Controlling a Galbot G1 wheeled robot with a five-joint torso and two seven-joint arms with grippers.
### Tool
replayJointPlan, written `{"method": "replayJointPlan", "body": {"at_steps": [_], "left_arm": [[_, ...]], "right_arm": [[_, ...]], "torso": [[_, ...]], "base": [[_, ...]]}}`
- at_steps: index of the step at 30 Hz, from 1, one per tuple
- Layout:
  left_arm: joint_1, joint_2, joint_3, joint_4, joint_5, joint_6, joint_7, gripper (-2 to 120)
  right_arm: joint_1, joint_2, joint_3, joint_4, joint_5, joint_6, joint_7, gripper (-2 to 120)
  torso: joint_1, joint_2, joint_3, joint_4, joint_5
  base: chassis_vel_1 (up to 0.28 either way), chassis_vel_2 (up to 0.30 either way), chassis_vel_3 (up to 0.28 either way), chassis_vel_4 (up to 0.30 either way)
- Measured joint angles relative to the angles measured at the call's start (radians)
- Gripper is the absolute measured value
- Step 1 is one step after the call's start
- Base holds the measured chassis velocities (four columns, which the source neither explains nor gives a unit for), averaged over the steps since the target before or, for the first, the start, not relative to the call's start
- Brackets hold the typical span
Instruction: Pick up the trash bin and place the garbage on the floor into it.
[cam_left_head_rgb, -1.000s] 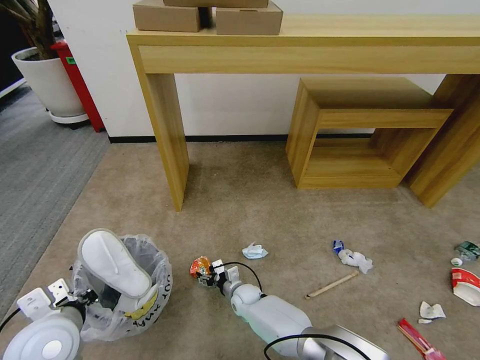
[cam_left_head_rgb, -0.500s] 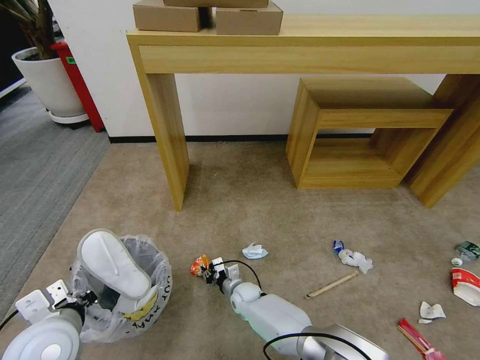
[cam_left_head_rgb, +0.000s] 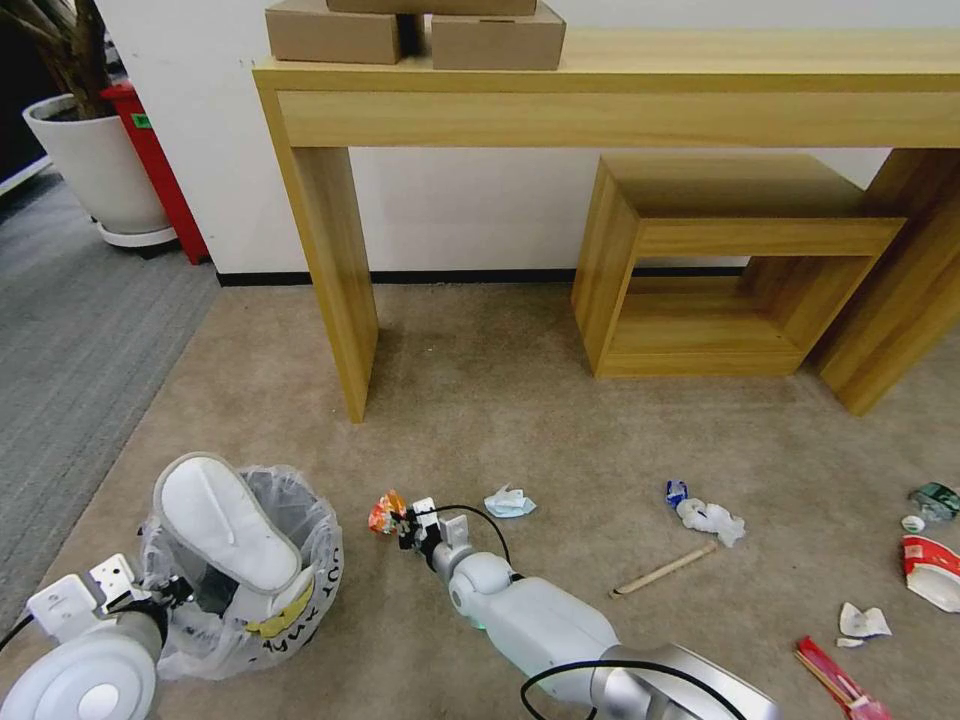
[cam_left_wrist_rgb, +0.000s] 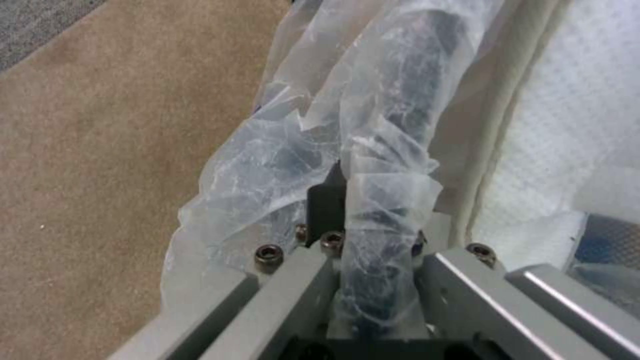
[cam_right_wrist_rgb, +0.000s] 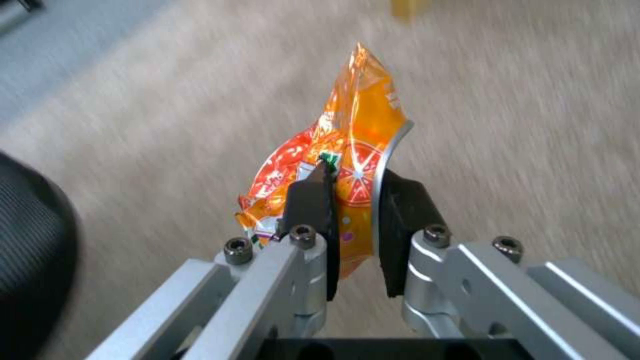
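On the tan carpet (cam_left_head_rgb: 480, 400) by the desk leg, my right gripper (cam_right_wrist_rgb: 353, 210) is pinching an orange wrapper (cam_right_wrist_rgb: 347, 150), lifted just beside the bin (cam_left_head_rgb: 300, 560). My left gripper (cam_left_wrist_rgb: 363, 220) is clamped on the bin's bagged rim, and a white slipper (cam_left_head_rgb: 215, 520) pokes out of it. Paper scraps, a stick (cam_left_head_rgb: 665, 570) and a red bowl (cam_left_head_rgb: 930, 570) are scattered off to my right.
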Motion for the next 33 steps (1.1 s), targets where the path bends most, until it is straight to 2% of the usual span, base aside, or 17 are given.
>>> {"method": "replayJointPlan", "body": {"at_steps": [5,6,8,12,16,19,20,22,23,24,27,28,31,33], "left_arm": [[-0.005,0.004,0.000,0.001,-0.007,-0.002,0.001,0],[-0.007,0.006,-0.001,0.001,-0.012,-0.003,0.001,0],[-0.008,0.008,-0.001,0.001,-0.016,-0.003,0.001,0],[-0.014,0.022,-0.002,0.007,-0.028,-0.004,0.000,0],[-0.020,0.023,-0.001,0.012,-0.031,-0.004,-0.001,0],[-0.028,0.023,0.003,0.023,-0.034,-0.005,-0.001,0],[-0.028,0.023,0.003,0.023,-0.034,-0.005,-0.001,0],[-0.030,0.023,0.004,0.025,-0.037,-0.005,-0.001,0],[-0.032,0.022,0.004,0.026,-0.039,-0.006,-0.002,0],[-0.032,0.022,0.004,0.026,-0.039,-0.006,-0.002,0],[-0.037,0.020,0.005,0.026,-0.046,-0.006,-0.005,0],[-0.037,0.020,0.005,0.026,-0.046,-0.006,-0.005,0],[-0.036,0.015,0.004,0.023,-0.047,-0.007,-0.009,0],[-0.036,0.014,0.004,0.023,-0.048,-0.007,-0.009,0]], "right_arm": [[-0.007,-0.013,0.010,0.089,-0.016,0.005,0.019,10],[-0.010,-0.042,0.022,0.142,-0.030,0.016,0.032,10],[-0.010,-0.060,0.032,0.168,-0.044,0.036,0.036,10],[0.001,-0.113,0.094,0.233,-0.145,0.205,0.008,10],[0.009,-0.119,0.124,0.260,-0.152,0.277,-0.031,10],[0.022,-0.119,0.176,0.333,-0.143,0.351,-0.088,10],[0.022,-0.119,0.176,0.333,-0.143,0.351,-0.088,10],[0.023,-0.136,0.185,0.413,-0.112,0.347,-0.103,10],[0.020,-0.157,0.182,0.491,-0.072,0.324,-0.109,10],[0.020,-0.157,0.182,0.491,-0.072,0.324,-0.109,10],[0.007,-0.193,0.141,0.654,-0.009,0.268,-0.112,10],[0.007,-0.193,0.141,0.654,-0.009,0.268,-0.112,10],[0.003,-0.193,0.081,0.761,0.028,0.227,-0.112,10],[0.004,-0.191,0.065,0.773,0.040,0.217,-0.112,10]], "torso": [[0.000,0.000,0.000,0.0004,0.0002],[0.000,0.000,0.000,0.0003,0.0001],[0.000,0.000,0.000,0.0002,-0.0001],[0.000,0.000,0.000,-0.0003,0.0000],[0.000,0.000,0.000,0.0000,0.0001],[0.000,0.000,0.000,0.0000,0.0001],[0.000,0.000,0.000,0.0000,0.0001],[0.000,0.000,0.000,0.0002,0.0001],[0.000,0.000,0.000,0.0001,0.0001],[0.000,0.000,0.000,0.0001,0.0001],[0.000,0.000,0.000,-0.0003,0.0001],[0.000,0.000,0.000,-0.0003,0.0001],[0.000,0.000,0.000,0.0001,0.0000],[0.000,0.000,0.000,0.0001,0.0000]], "base": [[0.000,0.000,0.000,0.000],[0.000,0.000,0.000,0.000],[0.000,0.000,0.000,0.000],[0.000,0.000,0.000,0.000],[0.000,0.000,0.000,0.000],[0.000,0.000,0.000,0.000],[0.000,0.000,0.000,0.000],[0.000,0.000,0.000,0.000],[0.000,0.000,0.000,0.000],[0.000,0.000,0.000,0.000],[0.000,0.000,0.000,0.000],[0.000,0.000,0.000,0.000],[0.000,0.000,0.000,0.000],[0.000,0.000,0.000,0.000]]}}
